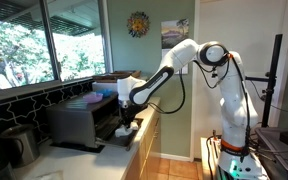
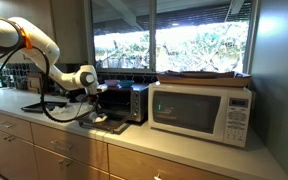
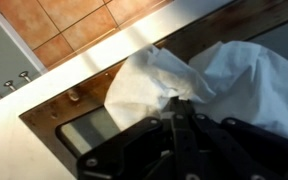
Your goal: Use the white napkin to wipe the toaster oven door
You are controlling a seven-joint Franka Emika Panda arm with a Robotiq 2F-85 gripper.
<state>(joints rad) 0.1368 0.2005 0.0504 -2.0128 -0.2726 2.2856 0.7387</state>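
Pinches the white napkin (image 3: 174,75) tight in the gripper (image 3: 180,108), clamped on a bunched-up part of it. Lays the rest of the cloth, all crumpled, on the toaster oven door (image 3: 79,128). Door open and folded down flat, near the edge of the pale counter (image 3: 14,140). In an exterior view, reaches down low in front of the dark toaster oven (image 2: 127,100), just beside a white microwave (image 2: 199,112). Shows orange floor tiles (image 3: 74,25) past the counter edge.

The arm (image 1: 170,72) reaches toward eight o'clock, its gripper (image 1: 126,124) pointing to six o'clock, jaws pinched on the white napkin (image 3: 149,80).
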